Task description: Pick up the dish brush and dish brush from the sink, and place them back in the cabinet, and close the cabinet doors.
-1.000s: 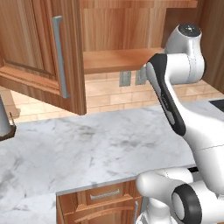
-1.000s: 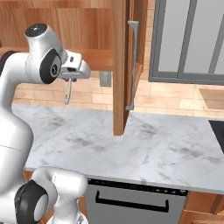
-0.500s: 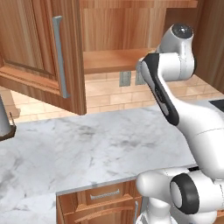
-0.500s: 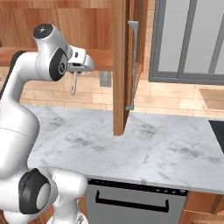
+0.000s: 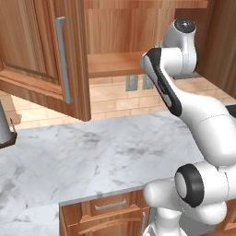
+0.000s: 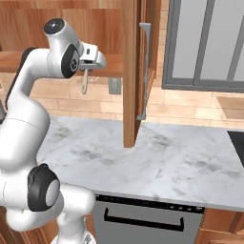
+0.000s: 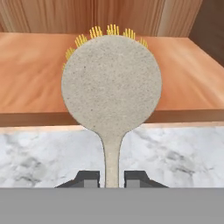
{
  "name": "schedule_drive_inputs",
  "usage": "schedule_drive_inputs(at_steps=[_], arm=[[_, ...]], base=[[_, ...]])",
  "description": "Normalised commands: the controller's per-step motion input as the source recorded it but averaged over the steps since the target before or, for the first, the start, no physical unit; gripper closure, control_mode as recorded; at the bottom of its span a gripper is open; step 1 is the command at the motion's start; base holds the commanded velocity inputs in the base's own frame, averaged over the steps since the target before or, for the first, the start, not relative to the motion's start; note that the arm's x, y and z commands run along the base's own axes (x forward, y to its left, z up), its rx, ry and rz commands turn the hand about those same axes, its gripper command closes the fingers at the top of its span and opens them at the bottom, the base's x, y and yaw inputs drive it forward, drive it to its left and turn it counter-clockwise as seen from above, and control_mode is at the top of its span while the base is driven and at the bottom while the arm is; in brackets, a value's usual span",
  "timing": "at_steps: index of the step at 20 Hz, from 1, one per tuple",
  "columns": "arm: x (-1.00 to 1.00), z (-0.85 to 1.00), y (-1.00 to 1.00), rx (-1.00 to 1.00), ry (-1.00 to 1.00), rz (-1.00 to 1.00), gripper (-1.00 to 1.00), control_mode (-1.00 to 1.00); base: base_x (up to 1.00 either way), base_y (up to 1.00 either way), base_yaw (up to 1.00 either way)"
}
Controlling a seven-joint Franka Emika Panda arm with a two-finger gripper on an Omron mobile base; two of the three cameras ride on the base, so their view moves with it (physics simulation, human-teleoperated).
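Open cabinet shelf ahead; dish brush handle vanishes between fingers.

Bare marble counter, wooden shelf

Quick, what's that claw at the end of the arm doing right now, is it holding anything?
Gripper: shut on the dish brush, pinching its handle in front of the open cabinet shelf.
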Motion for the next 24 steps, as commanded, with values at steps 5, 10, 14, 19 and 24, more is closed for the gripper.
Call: schedule_drive_inputs(at_steps=[5,10,14,19,24], arm=[[0.5,0.01,0.0,0.0,0.0,0.0,1.0,-1.0],[0.55,0.0,0.0,0.0,0.0,0.0,1.0,-1.0],[0.49,0.0,0.0,0.0,-0.02,0.0,1.0,-1.0],[0.37,0.0,0.0,0.0,-0.04,0.0,1.0,-1.0],[0.36,0.0,0.0,0.0,-0.04,0.0,1.0,-1.0]], base=[[0.0,0.0,0.0],[0.0,0.0,0.0],[0.0,0.0,0.0],[0.0,0.0,0.0],[0.0,0.0,0.0]])
